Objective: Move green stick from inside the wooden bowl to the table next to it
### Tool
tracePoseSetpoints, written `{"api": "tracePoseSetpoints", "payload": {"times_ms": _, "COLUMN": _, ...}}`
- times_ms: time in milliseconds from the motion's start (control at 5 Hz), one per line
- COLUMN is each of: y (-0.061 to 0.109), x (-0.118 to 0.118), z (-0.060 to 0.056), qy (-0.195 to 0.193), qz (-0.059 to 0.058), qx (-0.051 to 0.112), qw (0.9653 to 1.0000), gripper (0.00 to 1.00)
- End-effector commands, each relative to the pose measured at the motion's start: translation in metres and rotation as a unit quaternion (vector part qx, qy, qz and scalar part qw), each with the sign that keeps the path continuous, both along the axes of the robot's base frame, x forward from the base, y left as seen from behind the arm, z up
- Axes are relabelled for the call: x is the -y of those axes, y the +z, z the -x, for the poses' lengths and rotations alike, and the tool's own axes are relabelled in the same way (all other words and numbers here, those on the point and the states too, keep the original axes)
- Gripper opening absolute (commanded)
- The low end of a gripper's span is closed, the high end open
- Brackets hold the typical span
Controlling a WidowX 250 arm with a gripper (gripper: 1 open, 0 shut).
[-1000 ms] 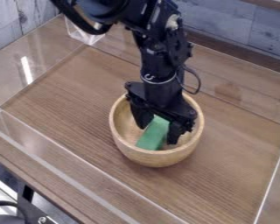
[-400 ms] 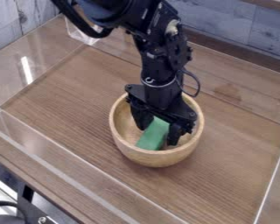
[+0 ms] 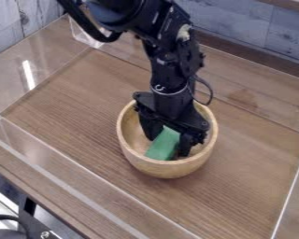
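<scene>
The wooden bowl [image 3: 142,157] sits near the middle of the dark table [image 3: 78,112]. Inside it lies the green stick [image 3: 163,146], tilted, its upper end between the black fingers. My gripper [image 3: 170,134] reaches straight down into the bowl and stands open, one finger on each side of the stick. Whether the fingers touch the stick cannot be made out. The arm hides the bowl's far inner wall.
Clear acrylic walls [image 3: 40,56] edge the table on the left, the front [image 3: 102,191] and the right. Bare tabletop lies to the left [image 3: 64,121] and the right [image 3: 258,159] of the bowl.
The gripper has sunk slightly lower into the bowl around the green stick. The stick and the bowl have not moved.
</scene>
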State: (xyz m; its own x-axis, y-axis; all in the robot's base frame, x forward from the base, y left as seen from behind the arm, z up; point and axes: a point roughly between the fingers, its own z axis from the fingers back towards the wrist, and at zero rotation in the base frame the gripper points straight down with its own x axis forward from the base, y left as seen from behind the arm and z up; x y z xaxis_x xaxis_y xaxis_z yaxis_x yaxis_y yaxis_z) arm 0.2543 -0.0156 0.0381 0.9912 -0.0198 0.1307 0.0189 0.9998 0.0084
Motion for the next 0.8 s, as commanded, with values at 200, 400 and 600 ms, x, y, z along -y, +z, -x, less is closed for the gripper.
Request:
{"api": "tracePoseSetpoints", "payload": {"times_ms": 200, "y": 0.0018, "x": -0.0053, "z": -0.005, "qy": 0.007, "qz": -0.003, "qx": 0.009, "qw": 0.9999, "gripper": 1.0}}
{"api": "tracePoseSetpoints", "payload": {"times_ms": 400, "y": -0.0006, "x": -0.0067, "z": -0.0054, "qy": 0.009, "qz": -0.004, "qx": 0.008, "qw": 0.9999, "gripper": 1.0}}
{"api": "tracePoseSetpoints", "payload": {"times_ms": 600, "y": -0.0029, "x": -0.0082, "z": -0.0058, "qy": 0.012, "qz": -0.006, "qx": 0.007, "qw": 0.9999, "gripper": 1.0}}
